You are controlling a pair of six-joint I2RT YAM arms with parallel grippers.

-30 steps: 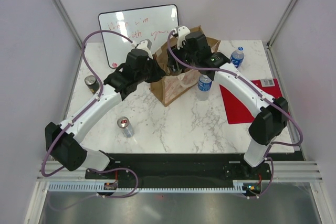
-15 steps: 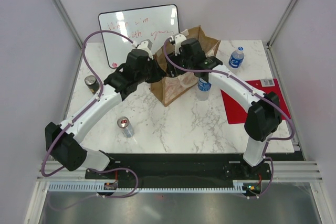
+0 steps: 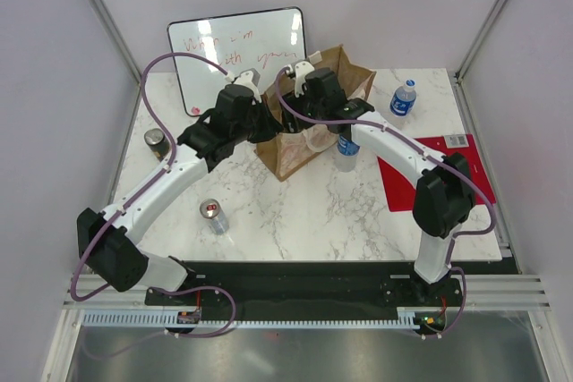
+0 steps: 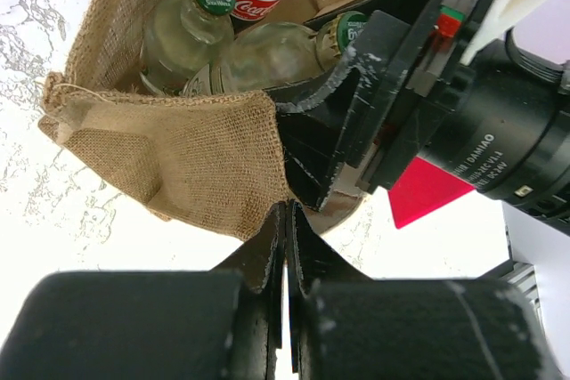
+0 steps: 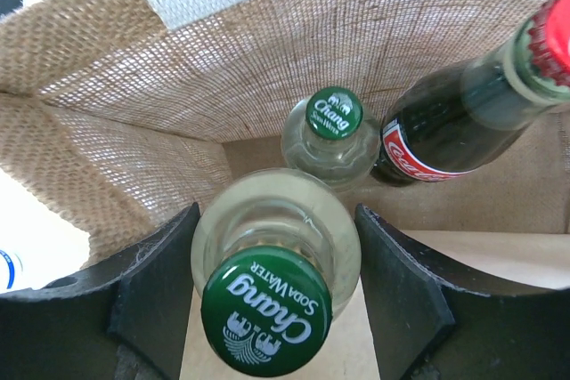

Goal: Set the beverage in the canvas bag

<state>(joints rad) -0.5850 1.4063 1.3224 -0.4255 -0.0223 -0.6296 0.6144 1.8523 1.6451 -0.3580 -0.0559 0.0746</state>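
**A:** What sits nearest the arm bases?

**B:** A silver can (image 3: 213, 215), at about eight o'clock from the canvas bag (image 3: 300, 151). A dark can (image 3: 156, 139) stands further back, at nine. Both are on the marble table (image 3: 295, 221).

**A:** And the claws?

**B:** The left gripper (image 4: 287, 224) is pressed fully closed, pinching the bag's burlap rim. The right gripper (image 5: 278, 260) stands wide, with both fingers against the glass of a soda water bottle (image 5: 265, 311). It grips the bottle within the bag's mouth.

**A:** Anything below it?

**B:** A second green-capped bottle (image 5: 334, 122) at twelve o'clock from the held one and a cola bottle (image 5: 445, 126) at two, both deeper in the bag.

**A:** Beyond the bag?

**B:** A red sheet (image 3: 421, 181) at four and a blue-labelled water bottle (image 3: 348, 145) just beside the bag at three. Another water bottle (image 3: 405, 97) stands at two, and a whiteboard (image 3: 237, 51) leans at eleven.
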